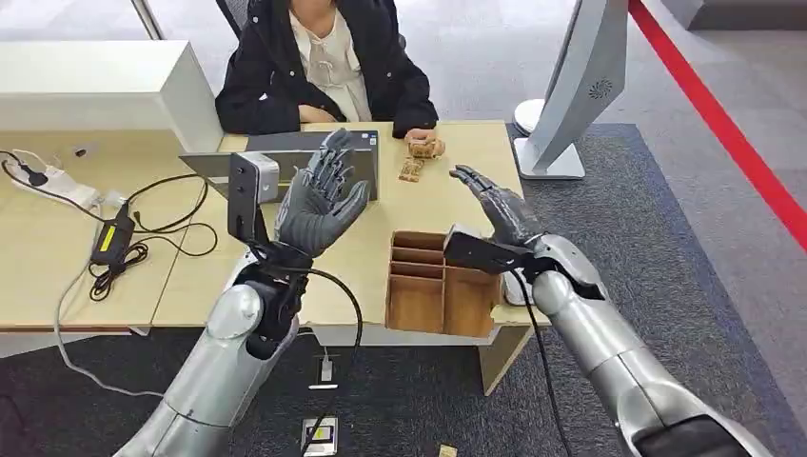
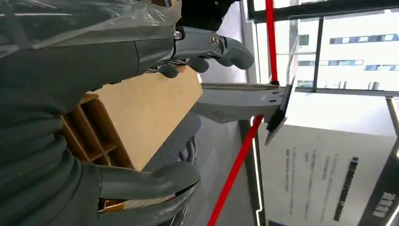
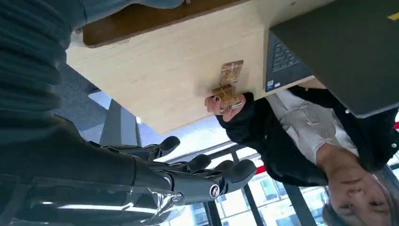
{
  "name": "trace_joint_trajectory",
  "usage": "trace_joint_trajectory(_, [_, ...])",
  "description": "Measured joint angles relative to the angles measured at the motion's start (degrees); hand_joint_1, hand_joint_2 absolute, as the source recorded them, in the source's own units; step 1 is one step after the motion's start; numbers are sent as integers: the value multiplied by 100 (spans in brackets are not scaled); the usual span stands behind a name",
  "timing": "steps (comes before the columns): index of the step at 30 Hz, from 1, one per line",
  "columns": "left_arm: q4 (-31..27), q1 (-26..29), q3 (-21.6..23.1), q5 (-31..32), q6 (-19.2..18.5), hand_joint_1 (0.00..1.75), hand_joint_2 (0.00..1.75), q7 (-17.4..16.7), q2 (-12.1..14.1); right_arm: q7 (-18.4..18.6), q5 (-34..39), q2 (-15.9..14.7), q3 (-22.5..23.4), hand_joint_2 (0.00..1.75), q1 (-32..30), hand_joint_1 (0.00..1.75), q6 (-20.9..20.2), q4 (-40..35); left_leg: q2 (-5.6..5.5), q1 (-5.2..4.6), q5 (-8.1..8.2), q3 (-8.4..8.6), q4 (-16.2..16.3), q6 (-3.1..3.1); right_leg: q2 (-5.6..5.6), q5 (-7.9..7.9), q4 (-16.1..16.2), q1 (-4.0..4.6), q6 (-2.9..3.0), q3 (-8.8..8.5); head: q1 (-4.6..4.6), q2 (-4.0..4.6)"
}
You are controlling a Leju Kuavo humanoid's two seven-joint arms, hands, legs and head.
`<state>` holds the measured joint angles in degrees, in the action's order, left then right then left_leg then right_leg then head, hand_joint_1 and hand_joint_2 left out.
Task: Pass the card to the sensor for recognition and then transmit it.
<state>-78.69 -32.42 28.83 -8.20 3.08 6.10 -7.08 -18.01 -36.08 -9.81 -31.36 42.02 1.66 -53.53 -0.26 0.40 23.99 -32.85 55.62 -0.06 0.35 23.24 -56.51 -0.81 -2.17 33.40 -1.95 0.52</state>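
Empty-fingered right hand [image 1: 495,202] above desk edge [image 1: 514,171]

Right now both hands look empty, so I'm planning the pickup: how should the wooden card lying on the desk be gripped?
Probably by its long edges, from above with the right hand: the wooden card lies flat on the desk, ahead of that hand.

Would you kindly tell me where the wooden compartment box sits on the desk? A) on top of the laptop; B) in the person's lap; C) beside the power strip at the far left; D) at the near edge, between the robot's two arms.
D: the head view shows the wooden compartment box at the desk's near edge, between the left hand and right hand.
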Motion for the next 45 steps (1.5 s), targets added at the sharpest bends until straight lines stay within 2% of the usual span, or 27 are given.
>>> trace_joint_trajectory(23, [-100, 50, -4, 35, 70, 0, 175, -186, 39, 50, -586, 63, -278, 175, 12, 0, -18, 339, -1, 0, 0, -1, -1, 0, -1, 0, 0, 0, 0, 0, 0, 0])
trace_joint_trajectory(30, [-278, 161, -22, 92, 0, 0, 175, -315, 98, 157, -962, -77, -359, 175, -40, 0, 74, 382, -1, 0, 0, -1, 0, 0, -1, 0, 0, 0, 0, -1, 0, 0])
trace_joint_trajectory(45, [-468, 239, -50, 111, -63, 0, 175, -389, 179, 306, -1036, -254, -385, 175, -179, 0, 92, 328, -1, 0, 0, 0, 0, 0, -1, 0, 0, 0, 0, -1, 0, 0])
